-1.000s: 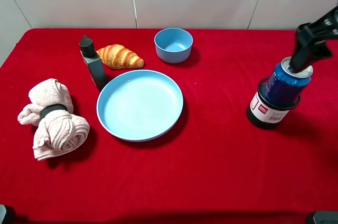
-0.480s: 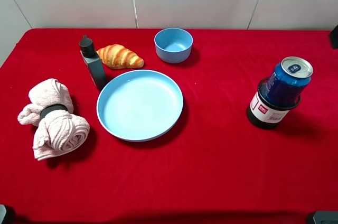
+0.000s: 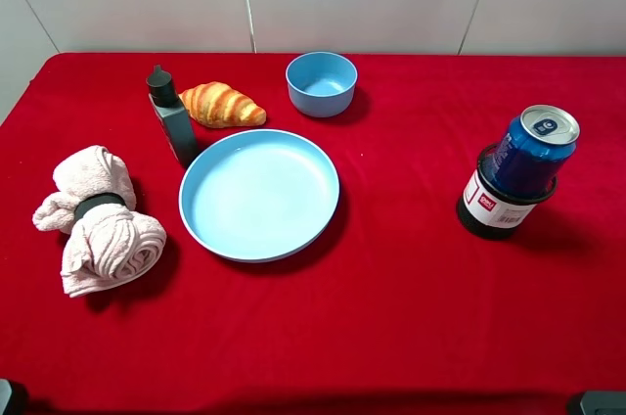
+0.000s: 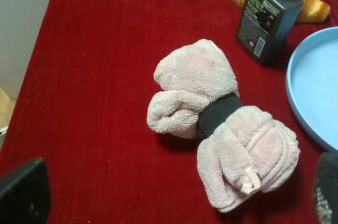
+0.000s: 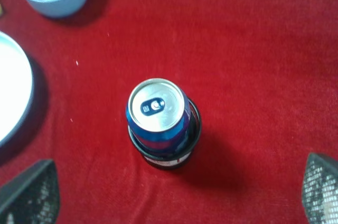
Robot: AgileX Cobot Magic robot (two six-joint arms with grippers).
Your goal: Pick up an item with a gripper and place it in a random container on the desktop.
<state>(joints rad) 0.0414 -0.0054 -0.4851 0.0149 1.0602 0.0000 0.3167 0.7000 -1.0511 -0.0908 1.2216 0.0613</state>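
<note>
The blue drink can (image 3: pixel 531 153) with a silver top stands inside the black cup (image 3: pixel 492 207) at the right of the red desktop (image 3: pixel 391 288), leaning slightly right. In the right wrist view the can (image 5: pixel 157 109) and cup (image 5: pixel 191 134) sit below and ahead of my right gripper (image 5: pixel 174 195), which is open and empty, its fingertips (image 5: pixel 29 192) wide apart and clear of the can. My left gripper (image 4: pixel 174 197) is open and empty above the rolled towel. Neither gripper shows in the exterior high view.
A big blue plate (image 3: pixel 259 195) lies mid-table with a small blue bowl (image 3: pixel 321 83) behind it. A dark grey-green bottle (image 3: pixel 172 118) and a croissant (image 3: pixel 222 105) stand back left. A pink rolled towel (image 3: pixel 96 219) lies at the left.
My right gripper was at the can's top one second ago; it has let go and pulled away out of the exterior high view. The can stays in the cup.
</note>
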